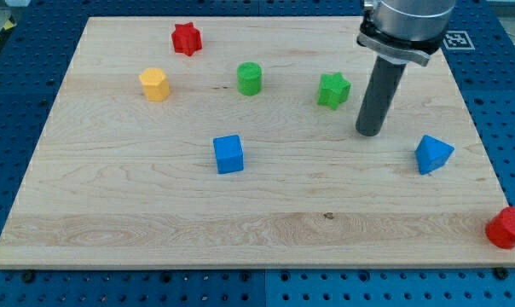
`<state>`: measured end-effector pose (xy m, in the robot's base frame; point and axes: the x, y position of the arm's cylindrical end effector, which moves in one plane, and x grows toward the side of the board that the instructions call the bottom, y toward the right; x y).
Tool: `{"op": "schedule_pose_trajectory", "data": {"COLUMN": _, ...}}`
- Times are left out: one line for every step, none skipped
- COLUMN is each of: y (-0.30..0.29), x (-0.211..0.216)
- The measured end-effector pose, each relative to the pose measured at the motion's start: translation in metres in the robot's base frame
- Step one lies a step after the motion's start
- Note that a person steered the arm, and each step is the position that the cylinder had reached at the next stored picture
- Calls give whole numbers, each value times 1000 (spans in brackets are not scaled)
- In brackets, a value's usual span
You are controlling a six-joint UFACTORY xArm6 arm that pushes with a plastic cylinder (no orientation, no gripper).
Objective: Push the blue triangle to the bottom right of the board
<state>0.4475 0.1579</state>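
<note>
Nearest the view's bottom right, a red cylinder (507,228) sits at the edge of the wooden surface (155,213), right where I want to go. Above it lies the blue triangle (433,154), near the right edge. My tip (370,132) rests up and left of it, apart; I have no fingers, so nothing is grasped. I judge a slow push down-right works, steering shy of the cylinder. Farther off: blue cube (228,154), green star (333,89), green cylinder (250,78).

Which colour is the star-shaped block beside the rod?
Green star, seen in the camera view, left of my tip.
</note>
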Motion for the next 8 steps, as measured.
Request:
{"op": "schedule_pose_trajectory", "data": {"y": 34, "x": 15}}
{"op": "schedule_pose_trajectory", "data": {"y": 45, "x": 27}}
{"op": "schedule_pose_trajectory", "data": {"y": 67, "x": 41}}
{"op": "schedule_pose_trajectory", "data": {"y": 68, "x": 35}}
{"op": "schedule_pose_trajectory", "data": {"y": 83, "x": 21}}
{"op": "schedule_pose_trajectory", "data": {"y": 88, "x": 47}}
{"op": "schedule_pose_trajectory", "data": {"y": 88, "x": 62}}
{"op": "schedule_pose_trajectory", "data": {"y": 89, "x": 65}}
